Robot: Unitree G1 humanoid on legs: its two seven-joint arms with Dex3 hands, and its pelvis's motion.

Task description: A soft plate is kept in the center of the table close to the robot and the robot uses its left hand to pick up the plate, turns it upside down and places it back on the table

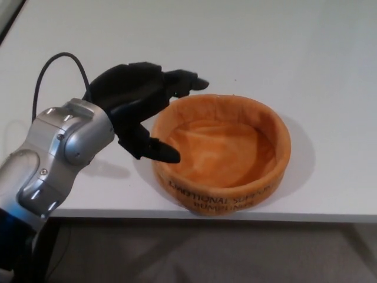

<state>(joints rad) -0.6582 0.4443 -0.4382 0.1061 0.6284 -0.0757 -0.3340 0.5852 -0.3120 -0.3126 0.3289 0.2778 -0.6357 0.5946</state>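
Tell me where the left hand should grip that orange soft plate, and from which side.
Probably the rim wall nearest the left hand, from the plate's left. The plate sits upright with raised, floppy-looking walls; the hand is open there, thumb tip over the inside, fingers above the rim.

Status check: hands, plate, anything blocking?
Left hand open at the plate's left rim, nothing gripped. Right hand not in view. Orange soft plate upright, open side up, near the table front edge. Nothing in the way.
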